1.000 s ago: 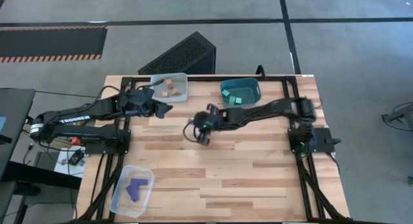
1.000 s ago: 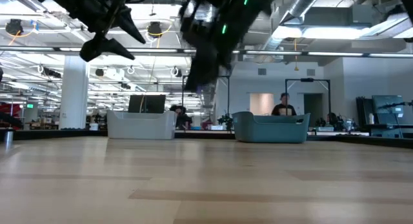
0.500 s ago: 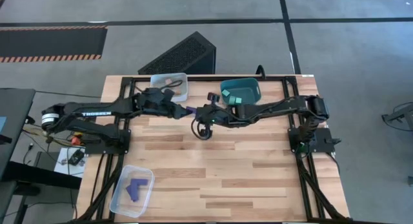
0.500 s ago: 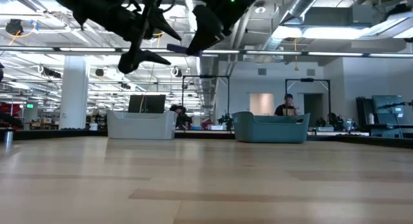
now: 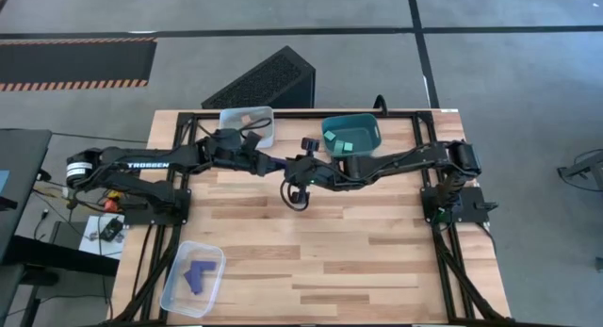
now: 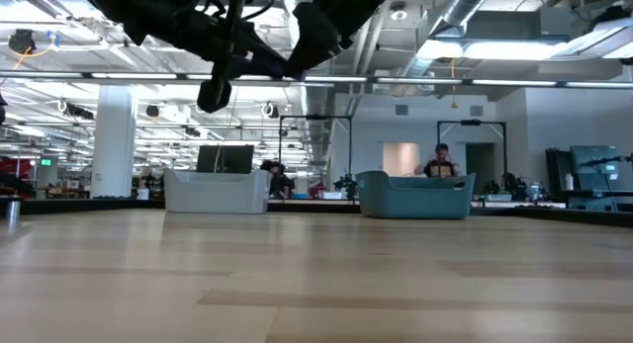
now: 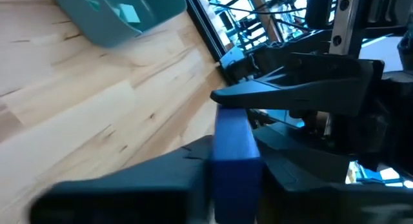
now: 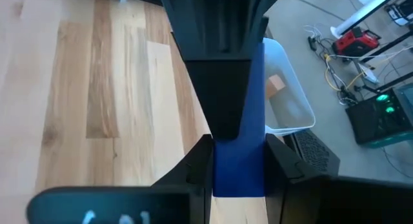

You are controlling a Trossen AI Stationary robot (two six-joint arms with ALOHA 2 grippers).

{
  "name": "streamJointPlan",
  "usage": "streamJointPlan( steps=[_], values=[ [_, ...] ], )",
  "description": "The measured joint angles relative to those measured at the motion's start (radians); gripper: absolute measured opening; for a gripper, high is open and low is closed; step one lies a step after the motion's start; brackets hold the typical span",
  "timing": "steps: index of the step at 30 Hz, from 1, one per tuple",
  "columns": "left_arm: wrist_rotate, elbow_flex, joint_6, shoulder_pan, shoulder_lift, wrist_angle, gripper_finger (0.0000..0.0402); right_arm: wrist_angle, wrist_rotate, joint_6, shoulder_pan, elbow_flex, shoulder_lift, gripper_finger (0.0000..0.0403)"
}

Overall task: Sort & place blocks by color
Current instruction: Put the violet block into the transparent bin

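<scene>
Left claw [image 5: 274, 163]: clamped on one end of the blue bar [image 5: 280, 163], above mid-tabletop [image 5: 330, 242]
Right claw [image 5: 287, 165]: clamped on the bar's other end
Handover: one claw should be released only once the other grip is judged firm
Room: open boards below; grey bin [image 5: 249, 125] and teal bin [image 5: 351, 134] near

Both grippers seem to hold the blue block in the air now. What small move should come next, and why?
Probably the right gripper should open, since the left gripper also clamps the dark blue block mid-air. The left arm could then carry it toward the clear bin holding blue blocks.
</scene>
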Motion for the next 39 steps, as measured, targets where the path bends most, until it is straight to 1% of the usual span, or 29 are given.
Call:
streamJointPlan(
  steps=[1,2,7,8,9,11,13,16,18,20,22,23,25,27,30,31,33,36,39],
  values=[
    [0.001,0.0,0.001,0.001,-0.001,0.003,0.0032,-0.001,0.002,0.0,0.0,0.0,0.0,0.0084],
    [0.002,0.0,0.002,0.001,-0.001,0.006,0.0024,-0.002,0.006,0.0,0.0,0.0,0.0,0.0084],
    [0.0,0.0,0.053,0.001,-0.014,-0.003,0.0029,0.005,0.006,-0.001,0.004,0.0,0.0,0.0085],
    [-0.004,0.0,0.071,0.001,-0.024,-0.013,0.0029,0.007,0.005,0.004,0.006,0.0,-0.001,0.0092],
    [-0.012,0.0,0.09,0.0,-0.036,-0.027,0.0028,0.013,0.004,0.015,0.008,0.001,-0.001,0.0105],
    [-0.019,0.0,0.141,-0.001,-0.075,-0.081,0.0027,0.018,-0.015,0.062,0.01,0.003,-0.001,0.0143],
    [-0.052,0.0,0.185,-0.003,-0.129,-0.186,0.0026,-0.008,-0.018,0.13,0.014,0.002,-0.004,0.0187],
    [-0.112,0.0,0.231,-0.038,-0.24,-0.409,0.0026,-0.053,-0.029,0.245,0.017,-0.001,-0.029,0.024],
    [-0.125,0.0,0.271,-0.089,-0.313,-0.566,0.0026,-0.063,-0.025,0.308,0.015,0.001,-0.048,0.0256],
    [-0.117,0.0,0.293,-0.173,-0.374,-0.714,0.0026,-0.106,-0.02,0.348,0.012,-0.019,-0.084,0.026],
    [-0.08,0.0,0.295,-0.281,-0.423,-0.833,0.0026,-0.075,-0.019,0.376,0.004,-0.046,-0.113,0.0257],
    [-0.059,0.0,0.278,-0.349,-0.443,-0.887,0.0026,-0.09,-0.017,0.386,-0.003,-0.061,-0.127,0.0254],
    [-0.055,0.001,0.221,-0.487,-0.468,-0.945,0.0026,-0.088,-0.021,0.399,-0.016,-0.101,-0.16,0.0247],
    [-0.09,-0.001,0.152,-0.633,-0.477,-1.015,0.0026,-0.082,-0.02,0.421,-0.033,-0.138,-0.189,0.0239],
    [-0.146,-0.004,0.037,-0.838,-0.468,-1.027,0.0026,-0.09,-0.036,0.468,-0.057,-0.196,-0.244,0.023],
    [-0.161,-0.013,0.001,-0.9,-0.464,-1.014,0.0026,-0.067,-0.042,0.488,-0.063,-0.209,-0.256,0.0227],
    [-0.189,-0.039,-0.074,-1.008,-0.441,-0.98,0.0026,-0.077,-0.045,0.522,-0.066,-0.24,-0.287,0.0221],
    [-0.204,-0.068,-0.167,-1.133,-0.397,-0.933,0.0036,-0.056,-0.047,0.549,-0.062,-0.274,-0.32,0.0215],
    [-0.194,-0.097,-0.22,-1.216,-0.349,-0.843,0.0041,-0.087,-0.051,0.574,-0.062,-0.286,-0.337,0.0209]
  ],
)
